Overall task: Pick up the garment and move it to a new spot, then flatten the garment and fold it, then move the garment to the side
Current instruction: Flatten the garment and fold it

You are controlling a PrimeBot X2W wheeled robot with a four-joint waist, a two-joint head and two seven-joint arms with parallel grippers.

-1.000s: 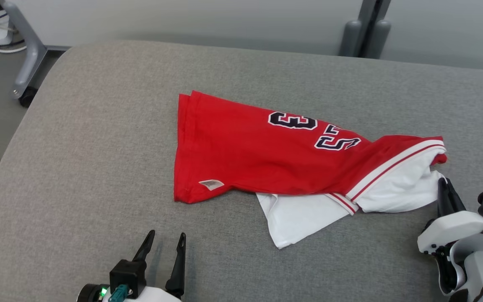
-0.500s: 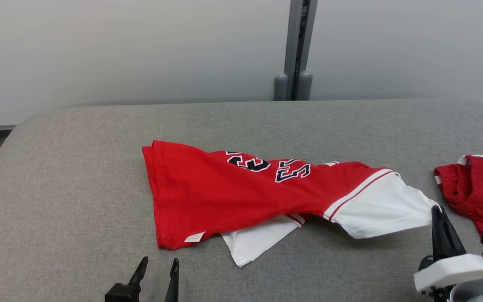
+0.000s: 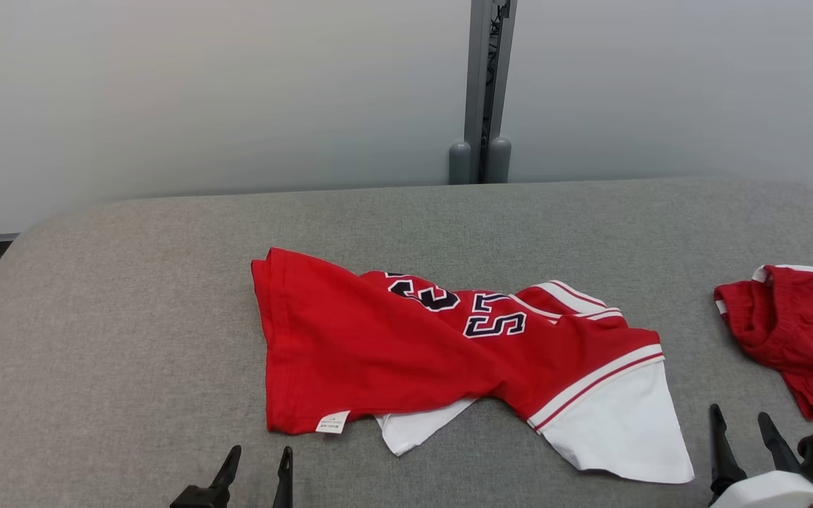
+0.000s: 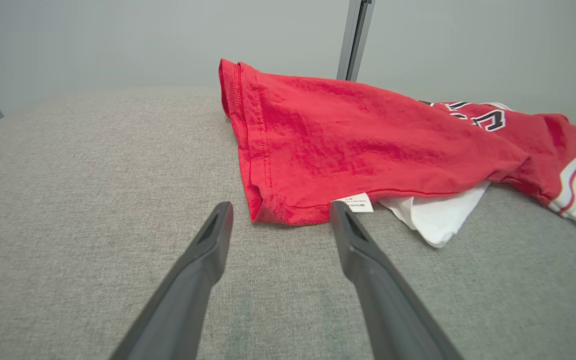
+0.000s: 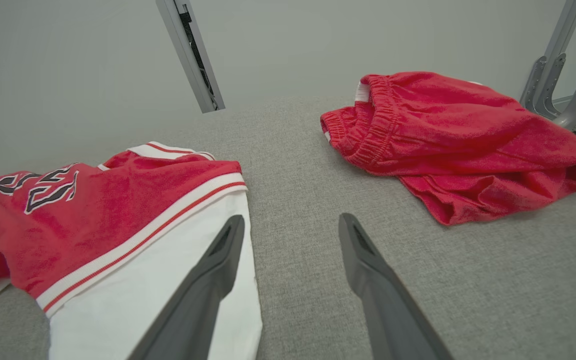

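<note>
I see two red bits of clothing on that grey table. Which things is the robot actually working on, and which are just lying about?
Part of the job:
- red and white jersey, lying crumpled mid-table
- grey table, the surface it lies on

Probably just lying about:
- red shorts, bunched at the right, apart from the jersey
- grey post, behind the table

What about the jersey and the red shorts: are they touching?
Apart. The right wrist view shows bare grey surface between the jersey and the shorts.
</note>
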